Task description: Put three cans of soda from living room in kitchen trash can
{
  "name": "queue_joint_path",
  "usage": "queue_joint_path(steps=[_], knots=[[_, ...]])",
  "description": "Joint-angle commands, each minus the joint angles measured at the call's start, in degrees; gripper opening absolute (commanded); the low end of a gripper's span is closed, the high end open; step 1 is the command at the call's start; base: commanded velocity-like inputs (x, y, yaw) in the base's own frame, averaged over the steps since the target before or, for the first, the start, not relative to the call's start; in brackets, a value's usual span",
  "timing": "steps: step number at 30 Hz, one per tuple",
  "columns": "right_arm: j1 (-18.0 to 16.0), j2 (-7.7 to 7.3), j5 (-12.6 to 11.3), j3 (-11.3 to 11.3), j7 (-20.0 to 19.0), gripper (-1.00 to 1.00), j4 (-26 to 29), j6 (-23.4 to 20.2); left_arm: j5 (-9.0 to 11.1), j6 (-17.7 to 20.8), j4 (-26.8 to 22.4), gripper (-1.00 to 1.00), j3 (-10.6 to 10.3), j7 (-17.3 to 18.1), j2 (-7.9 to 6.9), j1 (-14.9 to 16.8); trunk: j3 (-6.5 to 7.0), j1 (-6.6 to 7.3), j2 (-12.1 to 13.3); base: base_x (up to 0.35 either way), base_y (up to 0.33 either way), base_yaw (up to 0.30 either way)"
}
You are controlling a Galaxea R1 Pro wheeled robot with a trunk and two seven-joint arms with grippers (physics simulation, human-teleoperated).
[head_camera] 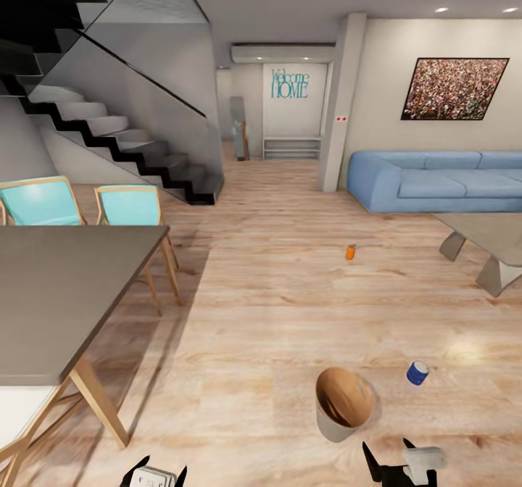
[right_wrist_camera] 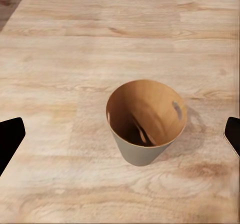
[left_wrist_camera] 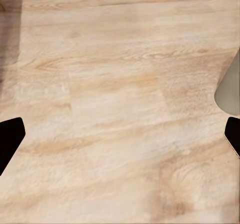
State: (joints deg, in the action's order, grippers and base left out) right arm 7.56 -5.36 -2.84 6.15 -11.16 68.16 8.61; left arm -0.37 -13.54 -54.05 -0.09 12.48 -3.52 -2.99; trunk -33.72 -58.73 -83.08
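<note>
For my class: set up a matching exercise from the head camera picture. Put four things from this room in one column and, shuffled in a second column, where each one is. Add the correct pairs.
Things:
1. orange soda can
2. blue soda can
3. trash can
4. sofa

Places:
A. on the floor just ahead of the right claw
B. against the far wall under the crowd photo
C. alone on the floor in mid-room
D. on the floor close by the trash can, towards the coffee table

Pairs: 1-C, 2-D, 3-A, 4-B
</note>
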Motion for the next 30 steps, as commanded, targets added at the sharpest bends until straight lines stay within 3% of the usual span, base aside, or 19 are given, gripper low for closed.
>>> queue_joint_path(steps=[1, 18, 24, 30], knots=[[0.0, 0.00, 0.0, 0.0, 0.0, 1.00, 0.0, 0.0, 0.0, 0.0, 0.0, 1.00, 0.0, 0.0, 0.00, 0.0, 0.00, 0.00, 0.0, 0.220, -0.230, 0.001], [0.0, 0.00, 0.1, -0.1, 0.0, 1.00, -0.2, 0.0, 0.0, 0.0, 0.0, 1.00, 0.0, 0.1, -0.04, 0.0, 0.00, 0.00, 0.0, 0.246, -0.201, 0.000], [0.0, 0.00, 0.2, -0.2, -0.1, 1.00, -1.3, 0.0, -0.1, 0.0, 0.0, 1.00, 0.2, 0.2, -0.11, 0.0, 0.00, 0.00, 0.0, 0.283, -0.065, 0.000], [0.0, -0.05, 0.4, -2.1, 0.1, 1.00, -2.7, 0.0, 0.1, 0.1, 1.1, 1.00, 0.3, 0.3, -0.19, 0.1, 0.00, 0.00, 0.0, 0.297, 0.026, 0.000]])
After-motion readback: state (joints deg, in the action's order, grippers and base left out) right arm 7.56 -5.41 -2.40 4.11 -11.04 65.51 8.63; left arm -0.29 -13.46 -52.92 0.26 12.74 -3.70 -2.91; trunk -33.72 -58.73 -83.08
